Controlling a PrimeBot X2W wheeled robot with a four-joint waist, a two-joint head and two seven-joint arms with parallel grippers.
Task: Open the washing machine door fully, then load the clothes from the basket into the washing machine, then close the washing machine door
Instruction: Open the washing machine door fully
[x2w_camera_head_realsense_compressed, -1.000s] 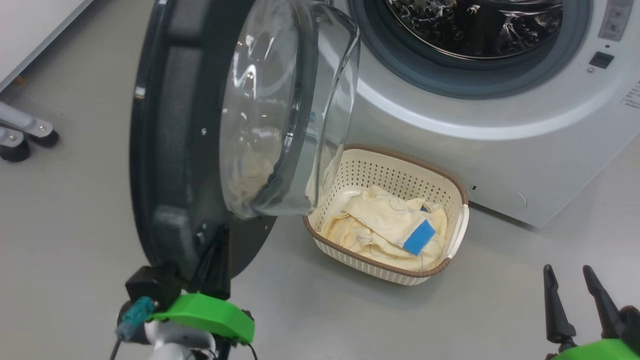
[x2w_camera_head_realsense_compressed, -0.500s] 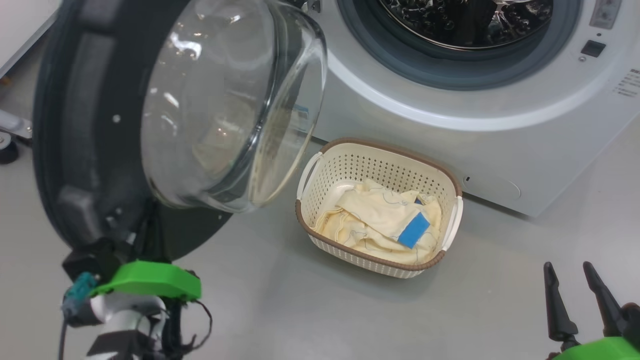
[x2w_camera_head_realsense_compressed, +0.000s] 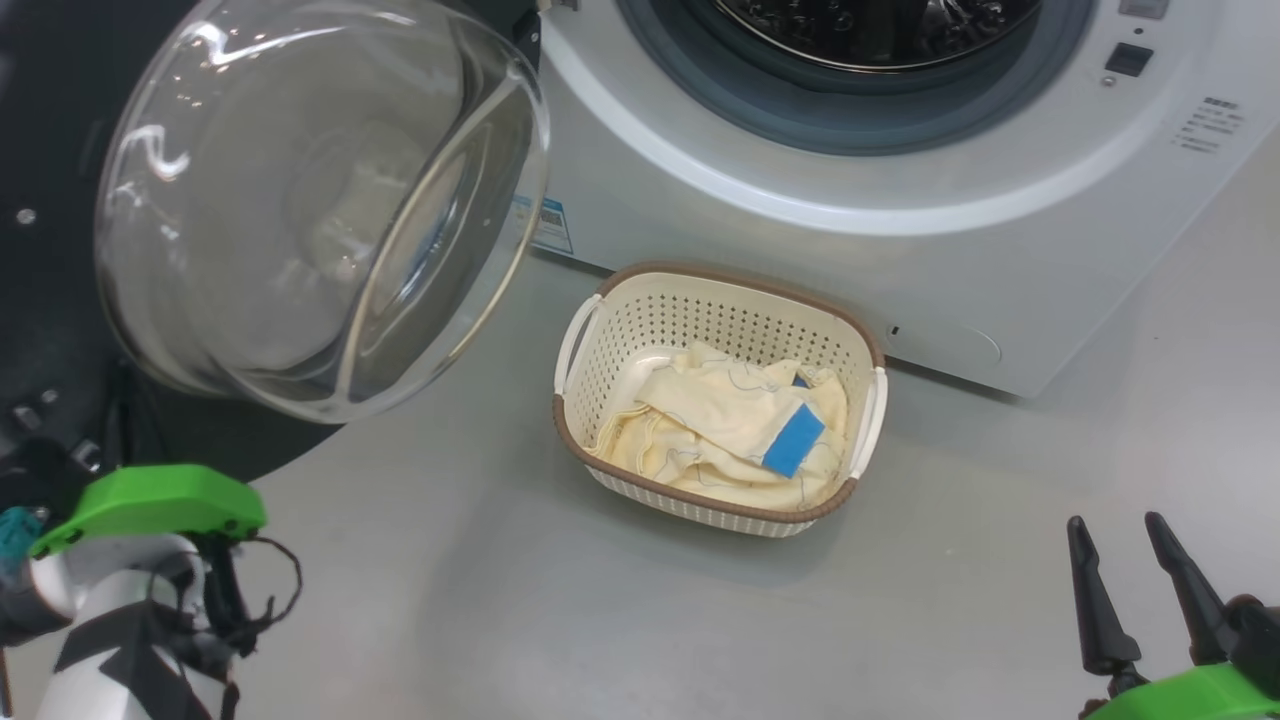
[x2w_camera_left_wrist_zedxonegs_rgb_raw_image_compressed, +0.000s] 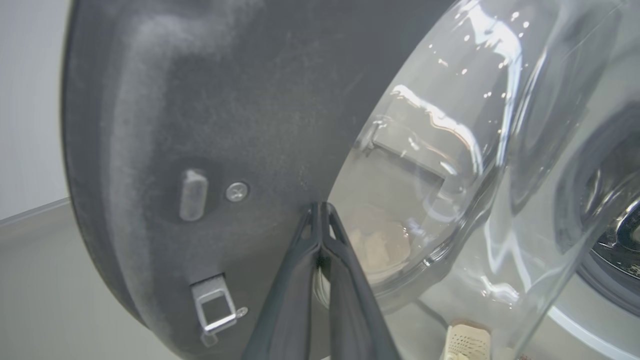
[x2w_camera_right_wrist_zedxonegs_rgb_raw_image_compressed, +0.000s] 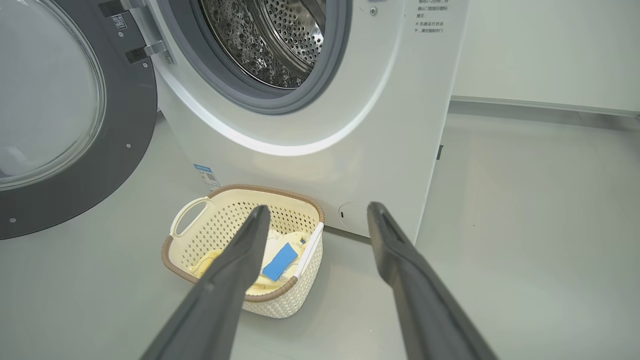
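Since the earlier frames the door (x2w_camera_head_realsense_compressed: 300, 200) has swung wider from the washer (x2w_camera_head_realsense_compressed: 800, 200). Its glass bowl was first seen almost edge-on and overlapping the basket (x2w_camera_head_realsense_compressed: 720, 275); it now faces the head camera and stands clear of the basket. The left arm has travelled with the door. The head camera has also shifted, so the basket's changed place in the picture is not a move of the basket.

Left gripper (x2w_camera_left_wrist_zedxonegs_rgb_raw_image_compressed: 320, 212): clenched, finger against finger, nothing between them. The tips lie at the border between the door's dark ring (x2w_camera_left_wrist_zedxonegs_rgb_raw_image_compressed: 225, 100) and the glass bowl, on the door's inner face.

Right gripper (x2w_camera_head_realsense_compressed: 1115, 522): released, fingers spread wide and empty, above the floor (x2w_camera_head_realsense_compressed: 500, 600), well apart from the basket.

Basket: on the floor just in front of the washer, below the drum (x2w_camera_right_wrist_zedxonegs_rgb_raw_image_compressed: 270, 40) opening.

Clothes (x2w_camera_head_realsense_compressed: 720, 420): all lying in the basket, crumpled, blue patch (x2w_camera_head_realsense_compressed: 795, 442) uppermost.

Drum: exposed, ringed by the grey gasket (x2w_camera_right_wrist_zedxonegs_rgb_raw_image_compressed: 240, 95).
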